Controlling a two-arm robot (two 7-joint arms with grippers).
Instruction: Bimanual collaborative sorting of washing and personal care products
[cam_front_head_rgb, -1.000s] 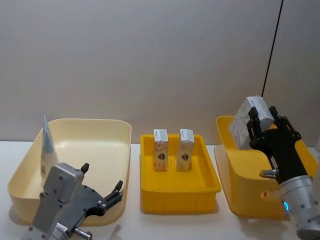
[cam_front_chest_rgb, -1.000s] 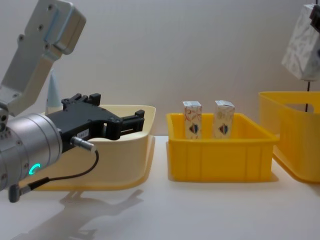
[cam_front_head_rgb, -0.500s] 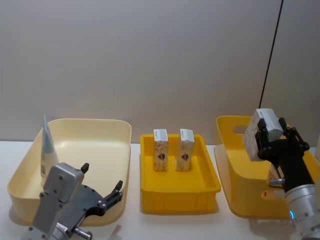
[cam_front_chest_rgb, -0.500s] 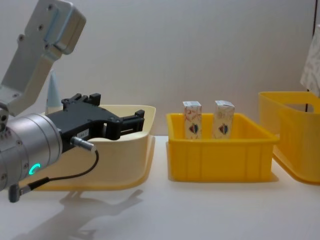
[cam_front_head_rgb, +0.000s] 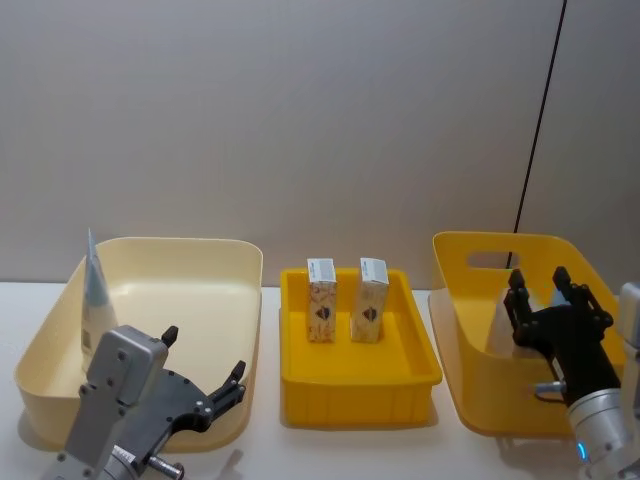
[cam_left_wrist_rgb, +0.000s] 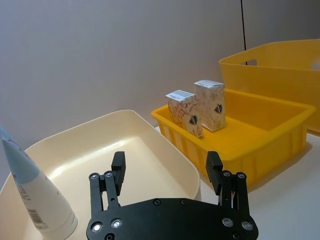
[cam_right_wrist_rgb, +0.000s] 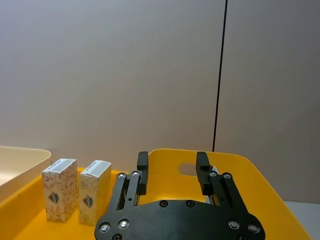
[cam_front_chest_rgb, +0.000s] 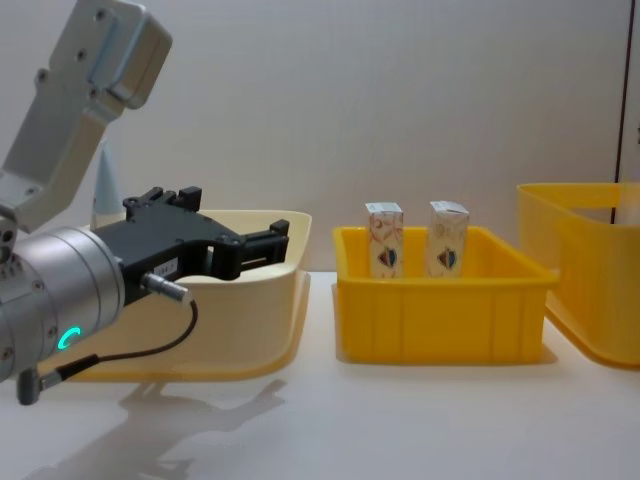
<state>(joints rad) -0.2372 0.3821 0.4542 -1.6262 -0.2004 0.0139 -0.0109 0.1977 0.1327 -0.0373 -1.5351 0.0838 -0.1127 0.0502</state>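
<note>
We are reading this as the release step of a sort: our right gripper (cam_front_head_rgb: 546, 300) is sitting low over the near wall of the deep yellow bin (cam_front_head_rgb: 470, 385) at the table's right edge, its fingers spread apart and holding nothing. Just beyond the fingers a pale shape (cam_front_head_rgb: 505, 325) is lying inside that bin; we judge it to be a product, though what kind we cannot tell. The next move, as we judge it, calls for lifting the right arm clear of the bin's rim before reaching for another product.

Our left gripper (cam_front_head_rgb: 235, 383) is waiting at the near rim of the cream bin (cam_front_head_rgb: 180, 250) on the table's left side, fingers wide open and empty. A squeeze tube (cam_front_head_rgb: 92, 300), white fading to pale blue, is standing cap-down against that bin's left wall.

Two small cartons (cam_front_head_rgb: 345, 300), whitish with a floral print and a dark emblem, are standing upright side by side towards the back of the shallow yellow tray (cam_front_head_rgb: 360, 385) in the table's middle.
</note>
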